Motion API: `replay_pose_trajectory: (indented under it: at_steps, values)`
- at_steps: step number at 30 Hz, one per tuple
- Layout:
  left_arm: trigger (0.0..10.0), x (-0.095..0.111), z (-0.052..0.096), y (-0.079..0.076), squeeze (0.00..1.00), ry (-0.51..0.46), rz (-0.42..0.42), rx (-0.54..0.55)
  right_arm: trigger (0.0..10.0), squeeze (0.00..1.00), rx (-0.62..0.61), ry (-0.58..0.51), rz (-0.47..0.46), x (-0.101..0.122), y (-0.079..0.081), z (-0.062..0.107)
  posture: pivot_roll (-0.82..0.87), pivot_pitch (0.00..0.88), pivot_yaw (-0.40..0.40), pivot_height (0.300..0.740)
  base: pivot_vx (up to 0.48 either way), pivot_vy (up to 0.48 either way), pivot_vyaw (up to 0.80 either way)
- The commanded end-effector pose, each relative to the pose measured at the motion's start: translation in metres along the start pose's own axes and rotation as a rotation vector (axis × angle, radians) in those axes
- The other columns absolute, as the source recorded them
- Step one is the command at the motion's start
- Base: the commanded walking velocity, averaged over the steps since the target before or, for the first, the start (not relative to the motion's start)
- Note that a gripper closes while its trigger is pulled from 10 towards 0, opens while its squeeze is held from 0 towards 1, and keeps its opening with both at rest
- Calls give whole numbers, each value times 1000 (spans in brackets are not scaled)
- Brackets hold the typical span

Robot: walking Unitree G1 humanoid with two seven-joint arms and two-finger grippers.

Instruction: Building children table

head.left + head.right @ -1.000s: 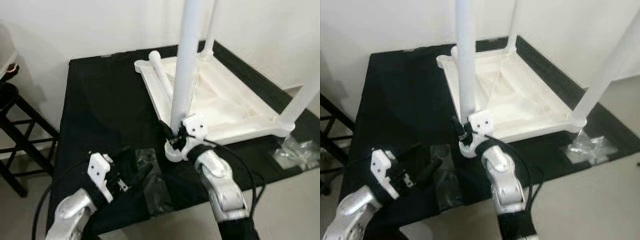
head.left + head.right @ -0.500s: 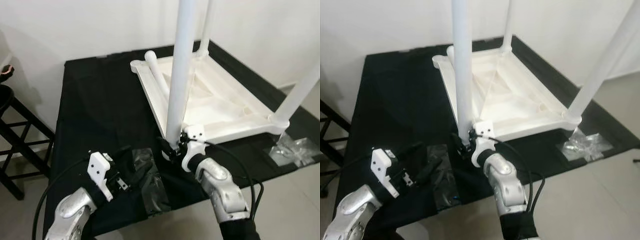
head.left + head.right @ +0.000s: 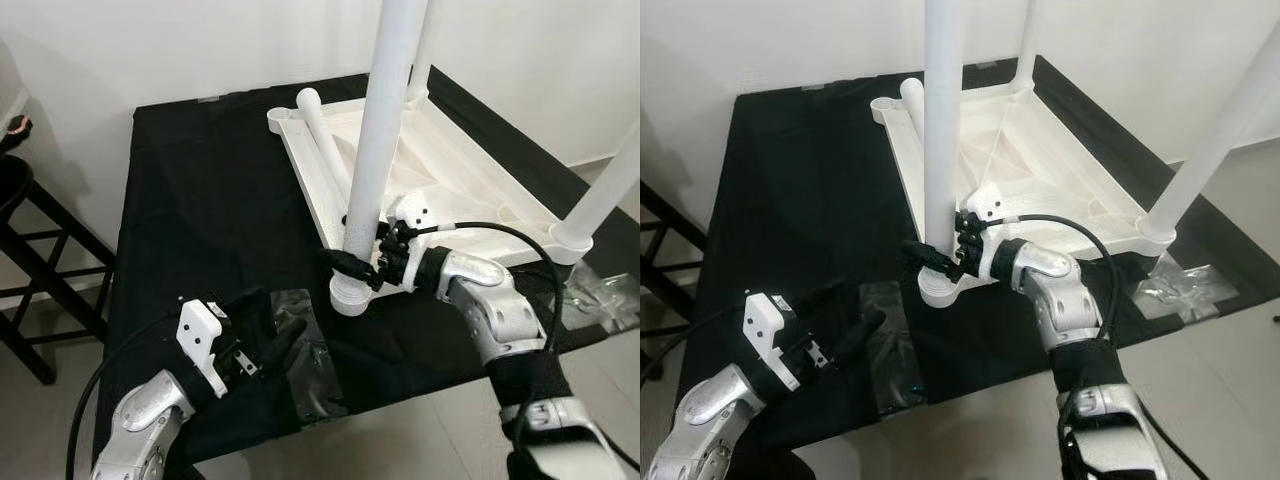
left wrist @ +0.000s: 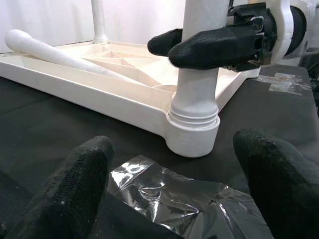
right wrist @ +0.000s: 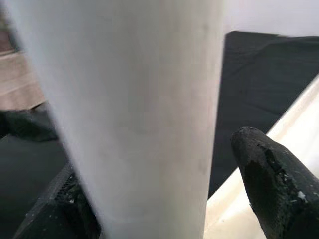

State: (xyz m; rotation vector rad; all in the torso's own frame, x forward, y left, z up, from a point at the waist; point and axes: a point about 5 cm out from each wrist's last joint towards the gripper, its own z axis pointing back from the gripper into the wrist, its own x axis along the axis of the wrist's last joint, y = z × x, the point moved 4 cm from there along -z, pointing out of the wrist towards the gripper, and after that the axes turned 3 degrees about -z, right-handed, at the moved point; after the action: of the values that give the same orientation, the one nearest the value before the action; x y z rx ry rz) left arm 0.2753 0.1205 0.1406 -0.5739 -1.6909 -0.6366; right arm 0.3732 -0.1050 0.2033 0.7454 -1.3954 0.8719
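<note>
A white children's table lies upside down on a black cloth. A white leg stands upright in the near-left corner socket. My right gripper reaches in from the right and is open around this leg just above the socket; in the left wrist view its black fingers stand apart on both sides of the leg. My left gripper hovers open, low over the cloth in front of that corner, holding nothing. A loose leg lies inside the tabletop frame. Two other legs stand at the far and right corners.
A crumpled clear plastic bag lies on the cloth under my left gripper, and another bag lies at the right edge. A black stool stands to the left. A white wall runs behind, with the cloth's front edge near me.
My right arm has swung out to the right, so its gripper now stands open around the corner leg from the side. The left gripper has stayed put. The camera shifted slightly.
</note>
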Motion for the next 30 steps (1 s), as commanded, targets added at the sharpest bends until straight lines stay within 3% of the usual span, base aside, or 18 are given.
replay_pose_trajectory:
  at_steps: [1, 4, 5, 7, 8, 16, 18, 22, 25, 27, 28, 29, 30]
  values:
    - [10000, -4, 2, -4, 0, 10, 4, -5, 10000, 0, 46, -19, 2, 4, 2, -1, -13, 137, 11, 740, 0, 0, 0]
    - [10000, -4, 3, -5, 0, 12, 4, -7, 10000, 0, 47, -18, -4, 7, -4, -3, -8, 138, 10, 740, 0, 0, 0]
    - [10000, -4, 4, -5, 0, 13, 4, -8, 8078, 0, 56, -7, -8, 5, -8, -5, -7, 137, 11, 740, 0, 0, 0]
    - [10000, -4, 4, -5, 0, 13, 4, -8, 8078, 0, 56, -7, -8, 5, -8, -5, -7, 137, 11, 740, 0, 0, 0]
    - [10000, -4, 4, -5, 0, 14, 4, -9, 0, 0, 63, 2, -10, 4, -10, -7, -6, 137, 12, 740, 0, 0, 0]
    - [10000, -3, 6, -7, 0, 12, 3, -8, 0, 0, 74, 82, -11, -18, -13, -5, -4, 154, 7, 740, 0, 0, 0]
    - [10000, -1, 5, -7, 0, 7, 4, -5, 0, 0, -9, 115, -8, -31, -15, 5, -11, 164, -2, 740, 0, 0, 0]
    - [10000, 0, 6, -7, 0, 4, 4, -2, 0, 0, -93, 126, -33, -40, -13, 5, -20, 175, -5, 740, 0, 0, 0]
    - [10000, 1, 6, -4, 0, 1, 4, 0, 0, 0, -249, 91, -121, -55, 4, -6, -30, 185, 2, 740, 0, 0, 0]
    - [10000, 1, 6, -4, 0, 1, 4, 0, 0, 0, -249, 91, -121, -55, 4, -6, -30, 185, 2, 740, 0, 0, 0]
    - [10000, 1, 7, -3, 0, 2, 4, -1, 0, 0, -389, 67, -198, -74, 34, -16, -39, 193, 8, 740, 0, 0, 0]
    - [10000, 1, 7, -1, 0, 5, 4, -4, 0, 0, -452, 27, -99, -63, 48, -21, -60, 195, 19, 740, 0, 0, 0]
    - [10000, 1, 7, -1, 0, 5, 4, -4, 0, 0, -452, 27, -99, -63, 48, -21, -60, 195, 19, 740, 0, 0, 0]
